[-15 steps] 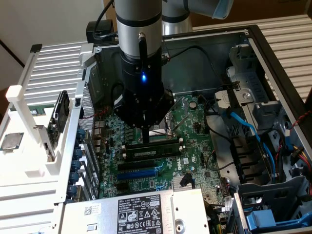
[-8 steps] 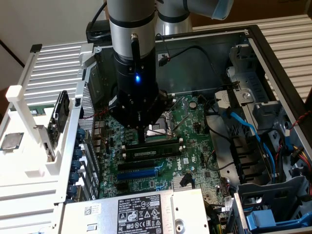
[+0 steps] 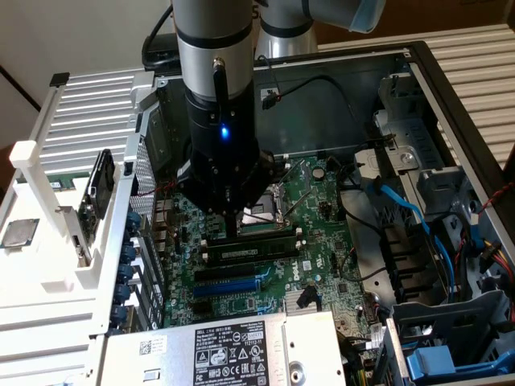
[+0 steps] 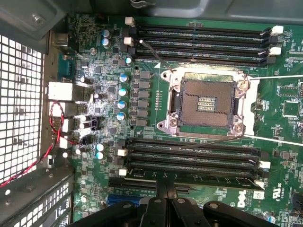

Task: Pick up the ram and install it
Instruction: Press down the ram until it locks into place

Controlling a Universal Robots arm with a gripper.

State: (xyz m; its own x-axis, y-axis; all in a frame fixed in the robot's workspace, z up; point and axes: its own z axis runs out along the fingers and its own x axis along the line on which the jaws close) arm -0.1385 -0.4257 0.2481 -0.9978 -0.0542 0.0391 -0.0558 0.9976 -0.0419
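Observation:
The ram [image 3: 251, 251] is a dark stick with a small pale label. It lies along the memory slot closest to the black and blue expansion slots, level with the board. In the wrist view the ram [image 4: 213, 176] runs just past the fingertips. My gripper [image 3: 234, 228] hangs straight down over the stick's left half. In the wrist view the gripper [image 4: 165, 188] has its two black fingers pressed together, their tips at the stick's top edge and nothing held between them. I cannot tell whether the slot's end clips have closed.
The empty CPU socket [image 4: 208, 101] sits mid-board between two banks of black memory slots [image 4: 199, 45]. A blue expansion slot [image 3: 229, 285] and the power supply [image 3: 241, 350] lie in front of the ram. Blue cables [image 3: 410, 217] and drive cages fill the exterior view's right. A red wire [image 4: 52, 142] runs by the perforated rear wall.

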